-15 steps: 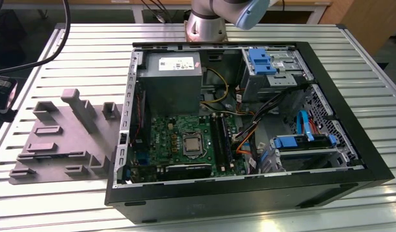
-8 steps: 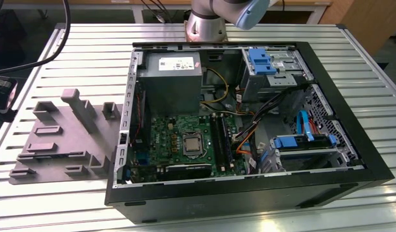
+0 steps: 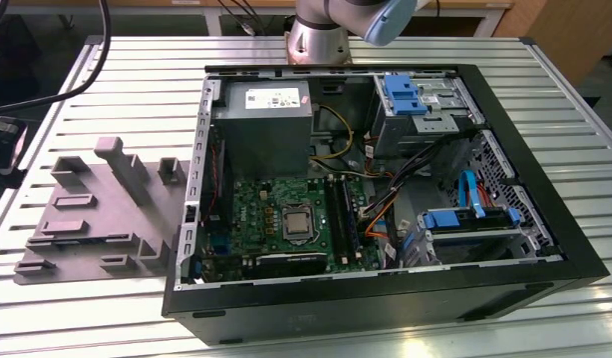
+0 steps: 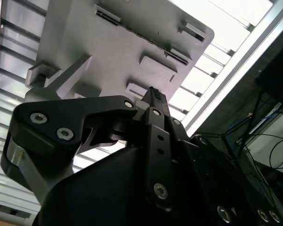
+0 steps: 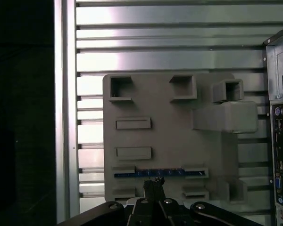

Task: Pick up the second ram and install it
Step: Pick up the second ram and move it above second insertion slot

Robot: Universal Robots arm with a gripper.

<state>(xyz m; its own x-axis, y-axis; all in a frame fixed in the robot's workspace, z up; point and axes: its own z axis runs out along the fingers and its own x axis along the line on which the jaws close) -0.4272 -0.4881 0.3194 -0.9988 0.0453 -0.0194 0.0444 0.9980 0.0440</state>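
Over the grey tray (image 5: 170,136) on the counter (image 5: 179,56), the gripper (image 5: 153,180) hangs with fingers (image 5: 149,187) pinched together on nothing; the second ram (image 5: 155,173) lies in its tray slot, not yet lifted or installed.

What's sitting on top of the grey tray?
The tray carries raised blocks and one thin ram stick standing on edge between two low holders, near the gripper. The stick's lower edge is hidden, sunk into the tray.
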